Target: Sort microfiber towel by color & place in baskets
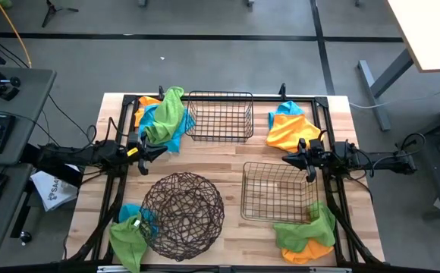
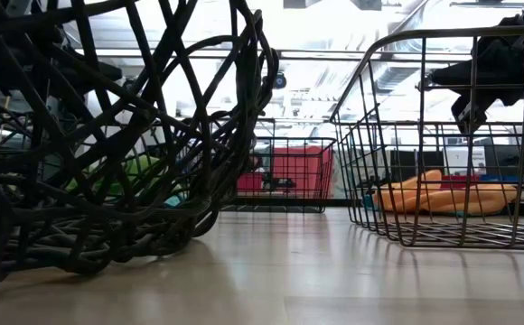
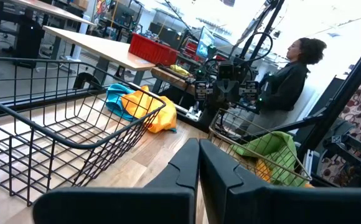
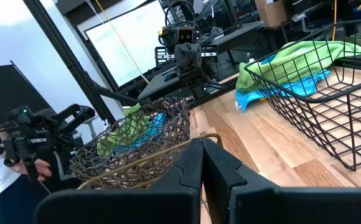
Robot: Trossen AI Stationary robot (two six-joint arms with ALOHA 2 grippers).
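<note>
All three baskets are empty: the rear rectangular basket [image 1: 220,116], the front rectangular basket [image 1: 279,192] and the round woven basket [image 1: 183,215]. Taking the rear basket as landmark, one towel pile [image 1: 161,117] lies just to its left and another [image 1: 290,127] to its right. The left gripper [image 1: 150,152], jaws pressed together, sits just in front of the left pile and is nearest to it. The right gripper [image 1: 294,159], jaws likewise pressed together, sits just in front of the right pile. Two further piles lie at the tabletop's [image 1: 227,155] front corners.

Dark wire baskets [image 1: 219,116] and soft cloth towels [image 1: 163,115] on smooth wooden table [image 1: 227,155].
</note>
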